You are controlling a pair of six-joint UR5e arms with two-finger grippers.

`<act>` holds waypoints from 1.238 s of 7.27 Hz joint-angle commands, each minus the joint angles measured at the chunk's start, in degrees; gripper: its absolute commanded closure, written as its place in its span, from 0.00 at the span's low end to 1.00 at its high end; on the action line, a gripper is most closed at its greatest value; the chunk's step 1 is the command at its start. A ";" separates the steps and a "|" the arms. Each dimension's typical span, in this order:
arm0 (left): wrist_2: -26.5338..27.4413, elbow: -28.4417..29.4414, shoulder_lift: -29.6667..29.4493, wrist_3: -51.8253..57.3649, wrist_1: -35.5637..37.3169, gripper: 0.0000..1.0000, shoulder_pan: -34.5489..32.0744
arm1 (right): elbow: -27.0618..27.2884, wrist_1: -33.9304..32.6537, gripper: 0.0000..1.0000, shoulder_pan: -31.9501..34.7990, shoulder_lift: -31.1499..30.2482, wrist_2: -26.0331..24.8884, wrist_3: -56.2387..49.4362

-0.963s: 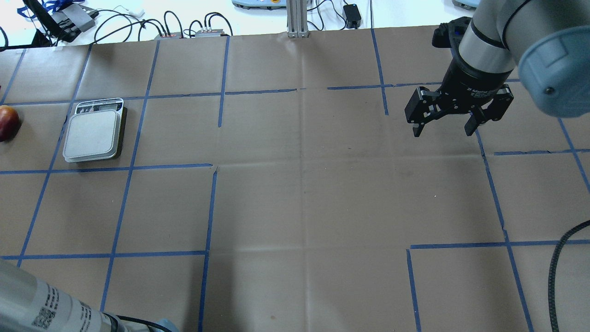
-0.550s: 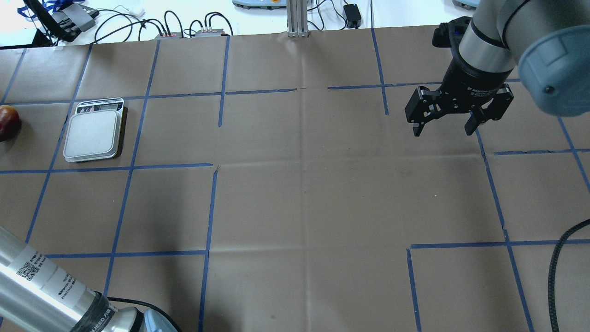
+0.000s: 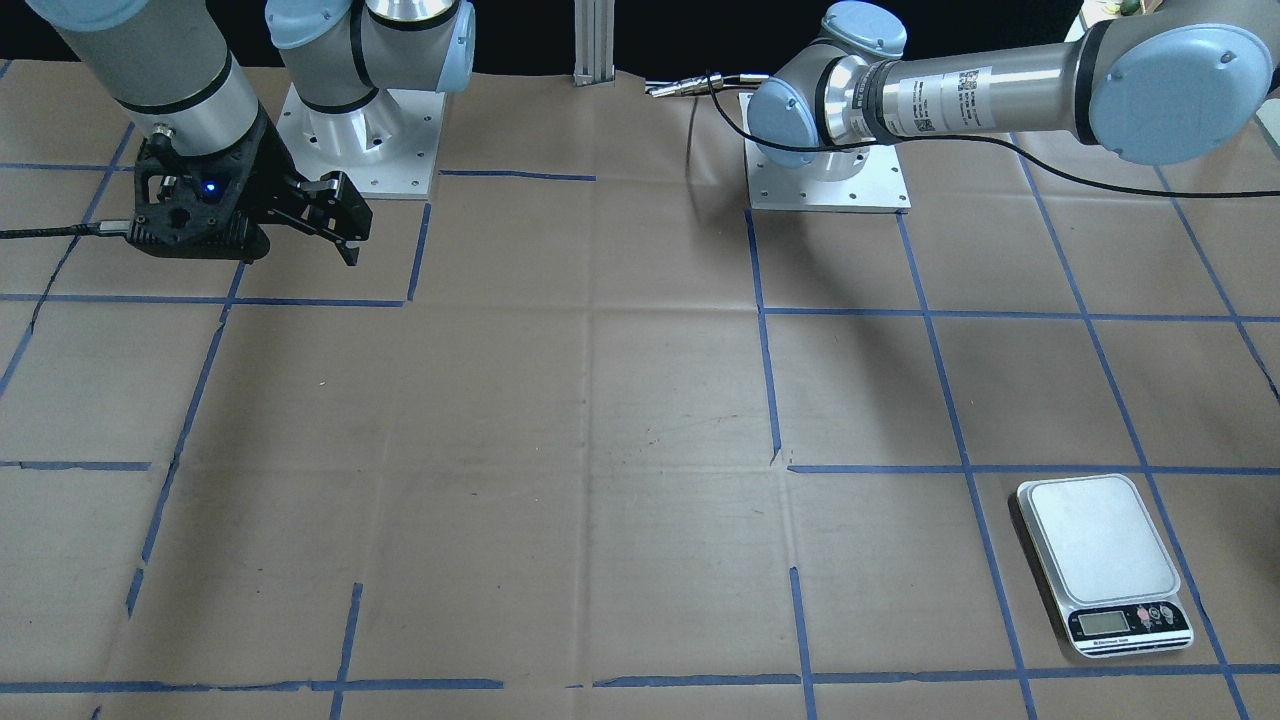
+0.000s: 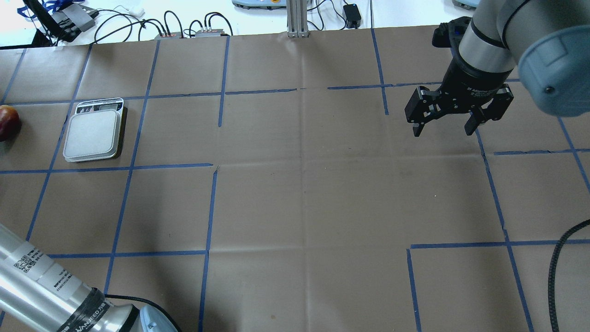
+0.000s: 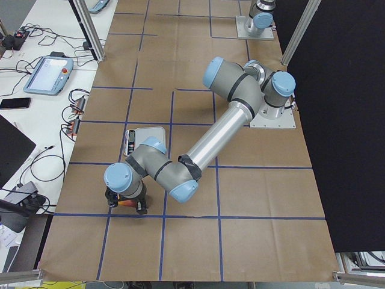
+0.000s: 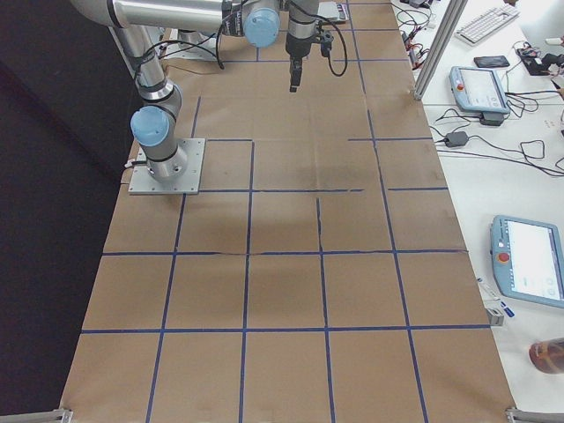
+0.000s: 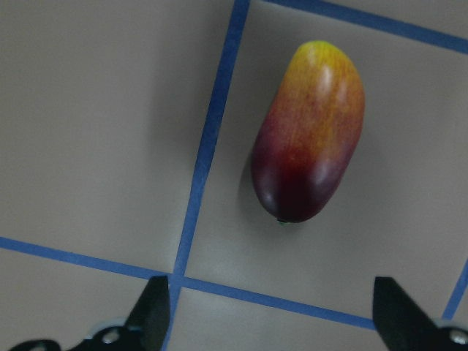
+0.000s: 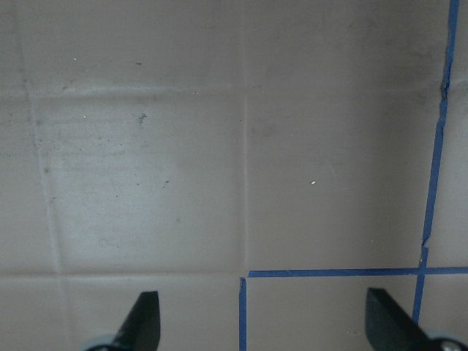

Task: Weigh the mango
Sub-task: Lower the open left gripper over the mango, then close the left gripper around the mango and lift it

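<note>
The mango, dark red shading to yellow at its far end, lies on the brown paper beside a blue tape line. It also shows at the far left edge of the overhead view. My left gripper is open and hovers over it, the fruit lying just beyond the fingertips. In the exterior left view the left gripper sits over the fruit. The scale stands empty to the right of the mango. My right gripper is open and empty, far off at the right.
The scale's display end faces the operators' side. Cables and boxes lie beyond the table's far edge. A black cable hangs at the right. The left forearm crosses the lower left corner.
The left forearm has swung further into the lower left of the overhead view. The right gripper, the scale and the mango have not moved.
</note>
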 commanded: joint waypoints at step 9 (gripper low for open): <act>-0.36 -0.84 -6.16 -0.01 12.35 0.01 -1.82 | 0.00 0.00 0.00 0.00 0.00 0.00 0.00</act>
